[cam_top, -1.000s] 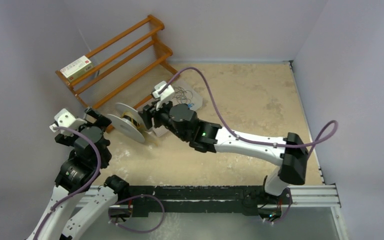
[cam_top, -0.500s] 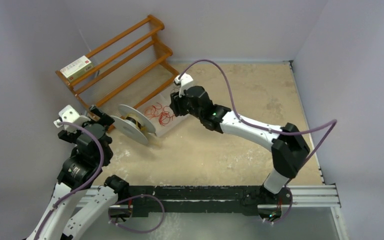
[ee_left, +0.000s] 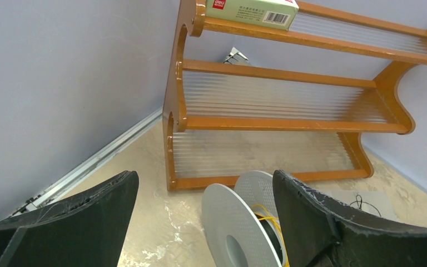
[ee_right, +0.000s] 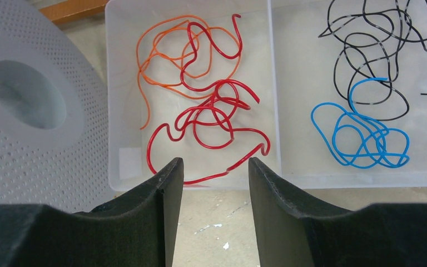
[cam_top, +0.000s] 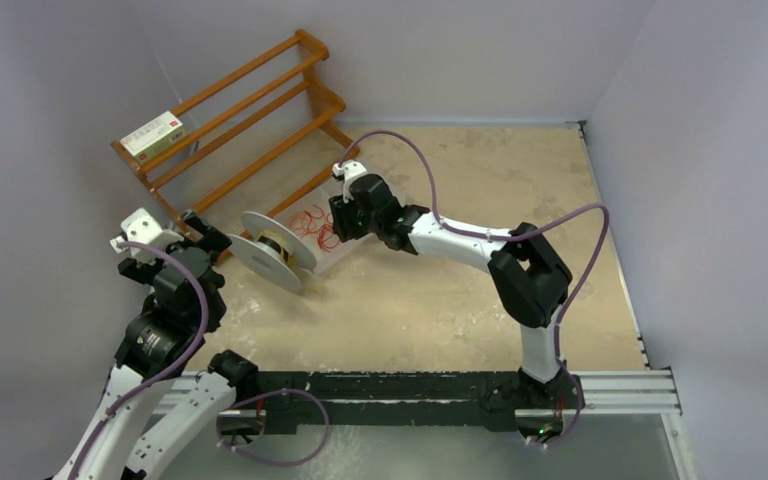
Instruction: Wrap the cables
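Observation:
A clear tray (ee_right: 275, 100) holds loose cables: a red cable (ee_right: 211, 114) and an orange one (ee_right: 164, 58) in its left compartment, black (ee_right: 378, 50) and blue (ee_right: 361, 136) ones in the right. In the top view the red tangle (cam_top: 315, 228) lies beside a grey spool (cam_top: 272, 250). My right gripper (ee_right: 216, 172) is open and empty, hovering over the tray's near edge by the red cable; it also shows in the top view (cam_top: 345, 212). My left gripper (ee_left: 203, 200) is open and empty, facing the spool (ee_left: 244, 222), which carries yellow wire.
A wooden rack (cam_top: 240, 110) stands at the back left with a green-and-white box (cam_top: 153, 133) on its top shelf. The spool's perforated flange (ee_right: 28, 117) sits just left of the tray. Walls close in on the left, back and right.
My right arm has swung from over the spool back to the tray, uncovering the red tangle, and now hangs over the tray's near edge. The left arm has barely moved.

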{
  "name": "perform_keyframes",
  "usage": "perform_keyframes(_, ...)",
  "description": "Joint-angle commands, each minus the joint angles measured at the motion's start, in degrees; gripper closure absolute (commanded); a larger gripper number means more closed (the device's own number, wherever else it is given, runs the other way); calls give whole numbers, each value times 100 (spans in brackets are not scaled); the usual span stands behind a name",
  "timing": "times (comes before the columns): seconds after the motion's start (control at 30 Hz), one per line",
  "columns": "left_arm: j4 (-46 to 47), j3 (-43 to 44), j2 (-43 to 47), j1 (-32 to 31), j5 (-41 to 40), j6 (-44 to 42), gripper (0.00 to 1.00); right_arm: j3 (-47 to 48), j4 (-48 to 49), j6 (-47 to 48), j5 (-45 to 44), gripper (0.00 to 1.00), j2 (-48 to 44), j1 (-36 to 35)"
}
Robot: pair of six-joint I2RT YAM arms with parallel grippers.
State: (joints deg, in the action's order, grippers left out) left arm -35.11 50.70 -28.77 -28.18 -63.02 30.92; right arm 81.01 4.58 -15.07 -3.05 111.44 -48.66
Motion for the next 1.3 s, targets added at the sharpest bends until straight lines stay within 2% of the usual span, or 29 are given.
perform_keyframes(0.0,233,-42,-14,31,95,-103,10,360,-94,-385,-244,50,10,32)
perform_keyframes(0.63,259,-44,-18,32,256,-139,10,570,-163,-1079,-257,54,569,90)
perform_keyframes(0.8,259,-46,-5,32,258,-143,10,540,-93,-1111,-291,66,483,111)
perform_keyframes(1.07,260,-49,4,32,262,-141,10,424,43,-1130,-395,100,164,156)
perform_keyframes(1.27,269,-55,-29,32,277,-154,10,288,148,-1083,-464,100,-444,156)
